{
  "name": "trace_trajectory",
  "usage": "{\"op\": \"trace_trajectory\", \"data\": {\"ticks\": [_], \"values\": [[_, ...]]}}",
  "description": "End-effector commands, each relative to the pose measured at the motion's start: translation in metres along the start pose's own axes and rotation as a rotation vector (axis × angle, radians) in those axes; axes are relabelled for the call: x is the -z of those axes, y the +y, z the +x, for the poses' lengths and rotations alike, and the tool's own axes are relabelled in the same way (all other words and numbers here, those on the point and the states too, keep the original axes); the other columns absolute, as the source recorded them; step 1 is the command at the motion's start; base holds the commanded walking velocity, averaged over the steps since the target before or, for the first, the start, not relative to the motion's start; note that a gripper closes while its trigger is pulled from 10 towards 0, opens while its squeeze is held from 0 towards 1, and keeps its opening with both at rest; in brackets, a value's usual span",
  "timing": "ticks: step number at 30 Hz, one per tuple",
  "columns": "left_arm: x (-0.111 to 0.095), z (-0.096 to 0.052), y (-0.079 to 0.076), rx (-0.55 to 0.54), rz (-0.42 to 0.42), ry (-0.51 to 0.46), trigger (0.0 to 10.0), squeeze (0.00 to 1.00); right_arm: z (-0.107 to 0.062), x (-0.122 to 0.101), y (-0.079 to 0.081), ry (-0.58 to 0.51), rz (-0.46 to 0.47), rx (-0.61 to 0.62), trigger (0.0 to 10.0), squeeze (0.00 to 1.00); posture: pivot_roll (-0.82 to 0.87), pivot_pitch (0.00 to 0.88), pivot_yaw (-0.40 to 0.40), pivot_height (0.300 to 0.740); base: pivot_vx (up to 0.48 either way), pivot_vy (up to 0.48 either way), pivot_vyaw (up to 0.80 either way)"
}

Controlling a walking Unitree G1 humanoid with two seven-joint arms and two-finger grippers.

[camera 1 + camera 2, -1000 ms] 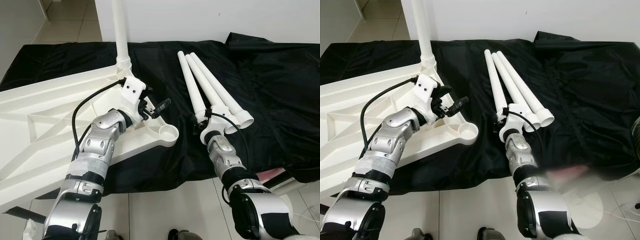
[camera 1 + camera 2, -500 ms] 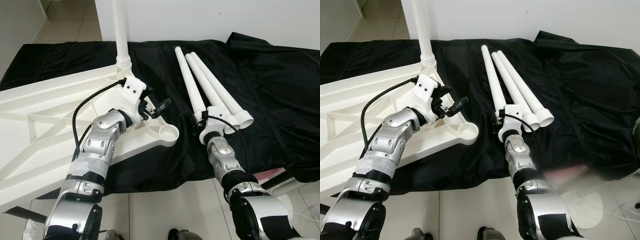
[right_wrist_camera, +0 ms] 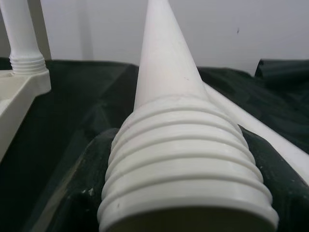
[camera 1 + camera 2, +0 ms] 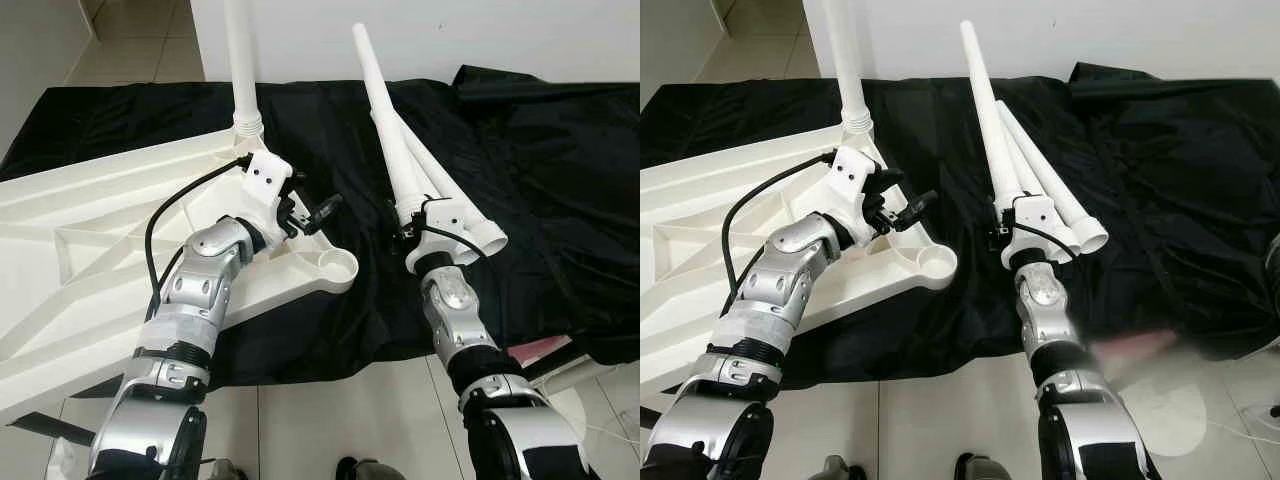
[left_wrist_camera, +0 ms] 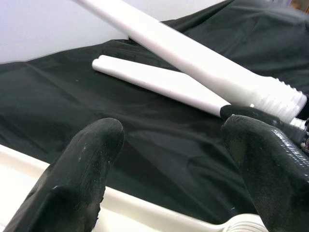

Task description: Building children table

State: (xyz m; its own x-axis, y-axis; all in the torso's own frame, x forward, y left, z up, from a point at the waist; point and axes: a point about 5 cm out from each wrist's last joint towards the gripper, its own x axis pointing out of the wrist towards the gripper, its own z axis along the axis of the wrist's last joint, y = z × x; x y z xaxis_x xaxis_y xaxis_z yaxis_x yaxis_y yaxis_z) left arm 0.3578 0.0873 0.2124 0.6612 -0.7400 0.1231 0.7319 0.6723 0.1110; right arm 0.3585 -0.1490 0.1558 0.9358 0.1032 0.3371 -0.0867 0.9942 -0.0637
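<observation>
Tabletop (image 4: 90,230): white moulded plastic, lying underside up on the left of the black-draped surface (image 4: 560,180); ribbed, so I judge it stiff but light.
Fitted leg (image 4: 242,70): stands upright in the far corner socket, threaded collar seated.
Empty socket (image 4: 338,267): near right corner of the tabletop, open ring facing up; I judge it the likely seat for the lifted leg.
Lifted leg (image 4: 985,110): long white taper, tilted up and away from the surface, thin end far, threaded end near.
Right hand (image 4: 1002,228): pinching the lifted leg at its thread; the wrist view shows the black fingers (image 3: 79,193) pressed to both sides of the ridged end.
Left hand (image 4: 308,212): spread and holding nothing, hovering over the tabletop's right edge, near the empty socket.
Spare legs (image 4: 450,200): two, lying on the cloth just right of the right hand.
Handling: hollow, rigid, smooth plastic; I judge it light but slippery, and long enough to lever in the grip.
Grip advice: I would hold near the thick end, clear of the thread, so it can screw in.
</observation>
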Motion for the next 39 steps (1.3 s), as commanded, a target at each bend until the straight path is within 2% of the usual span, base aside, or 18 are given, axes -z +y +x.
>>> {"op": "trace_trajectory", "data": {"ticks": [1, 2, 3, 7, 10, 11, 13, 16, 19, 20, 24, 25, 26, 29, 35, 39], "values": [[-0.003, 0.002, 0.006, -0.108, -0.025, -0.006, 10.0, 0.15, 0.000, -0.006, 0.002, -0.046, -0.007, -0.009, 10.0, 0.00, -0.08, 0.086, -0.034, 0.740, 0.000, 0.000, 0.00], [-0.004, 0.001, 0.006, -0.094, -0.055, -0.014, 10.0, 0.89, -0.002, -0.008, 0.002, -0.064, -0.023, -0.005, 10.0, 0.00, -0.08, 0.086, -0.034, 0.740, 0.000, 0.000, 0.00], [-0.004, 0.001, 0.006, -0.080, -0.088, -0.025, 10.0, 1.00, -0.004, -0.010, 0.001, -0.082, -0.043, 0.000, 10.0, 0.00, -0.08, 0.081, -0.033, 0.740, 0.000, 0.000, 0.00], [-0.013, 0.004, 0.007, -0.056, -0.115, -0.042, 10.0, 1.00, -0.006, -0.026, -0.001, -0.185, -0.116, 0.018, 10.0, 0.00, -0.08, 0.070, -0.026, 0.740, 0.000, 0.000, 0.00], [-0.014, 0.005, 0.006, -0.037, -0.128, -0.038, 10.0, 1.00, -0.006, -0.029, -0.002, -0.203, -0.129, 0.020, 10.0, 0.00, -0.08, 0.070, -0.026, 0.740, 0.000, 0.000, 0.00], [-0.019, 0.007, 0.007, -0.028, -0.135, -0.055, 10.0, 0.00, -0.005, -0.034, -0.002, -0.225, -0.137, 0.022, 10.0, 0.00, -0.08, 0.064, -0.023, 0.740, 0.000, 0.000, 0.00], [-0.019, 0.007, 0.007, -0.028, -0.135, -0.055, 10.0, 0.00, -0.005, -0.034, -0.002, -0.225, -0.137, 0.022, 10.0, 0.00, -0.08, 0.064, -0.023, 0.740, 0.000, 0.000, 0.00], [-0.052, 0.018, 0.016, 0.004, -0.288, -0.171, 10.0, 0.00, 0.004, -0.063, -0.002, -0.352, -0.173, 0.022, 10.0, 0.00, -0.08, 0.052, -0.009, 0.740, 0.000, 0.000, 0.00], [-0.060, 0.020, 0.018, 0.016, -0.319, -0.200, 10.0, 0.00, 0.006, -0.070, -0.001, -0.380, -0.169, 0.019, 10.0, 0.00, -0.08, 0.051, -0.008, 0.740, 0.000, 0.000, 0.00], [-0.073, 0.021, 0.021, 0.049, -0.389, -0.253, 10.0, 0.00, 0.009, -0.084, 0.004, -0.439, -0.172, -0.012, 10.0, 0.00, -0.09, 0.045, -0.003, 0.740, 0.000, 0.000, 0.00], [-0.078, 0.022, 0.022, 0.069, -0.417, -0.274, 10.0, 0.00, 0.010, -0.089, 0.006, -0.457, -0.172, -0.026, 10.0, 0.00, -0.09, 0.044, -0.002, 0.740, 0.000, 0.000, 0.00], [-0.083, 0.022, 0.024, 0.099, -0.470, -0.291, 10.0, 0.00, 0.010, -0.095, 0.011, -0.489, -0.196, -0.058, 10.0, 0.00, -0.09, 0.042, 0.001, 0.740, 0.000, 0.000, 0.00], [-0.083, 0.022, 0.024, 0.099, -0.470, -0.291, 10.0, 0.00, 0.010, -0.095, 0.011, -0.489, -0.196, -0.058, 10.0, 0.00, -0.09, 0.042, 0.001, 0.740, 0.000, 0.000, 0.00], [-0.087, 0.022, 0.020, 0.206, -0.560, -0.256, 10.0, 0.00, 0.005, -0.104, 0.024, -0.544, -0.252, -0.141, 10.0, 0.00, -0.09, 0.042, 0.003, 0.740, 0.000, 0.000, 0.00], [-0.089, 0.022, 0.016, 0.251, -0.566, -0.253, 10.0, 0.00, 0.003, -0.106, 0.030, -0.557, -0.272, -0.178, 10.0, 0.00, -0.09, 0.044, 0.006, 0.740, 0.000, 0.000, 0.00], [-0.098, 0.022, 0.011, 0.334, -0.595, -0.279, 10.0, 0.00, 0.000, -0.104, 0.038, -0.551, -0.296, -0.252, 10.0, 0.00, -0.10, 0.051, 0.007, 0.740, 0.000, 0.000, 0.00]]}}
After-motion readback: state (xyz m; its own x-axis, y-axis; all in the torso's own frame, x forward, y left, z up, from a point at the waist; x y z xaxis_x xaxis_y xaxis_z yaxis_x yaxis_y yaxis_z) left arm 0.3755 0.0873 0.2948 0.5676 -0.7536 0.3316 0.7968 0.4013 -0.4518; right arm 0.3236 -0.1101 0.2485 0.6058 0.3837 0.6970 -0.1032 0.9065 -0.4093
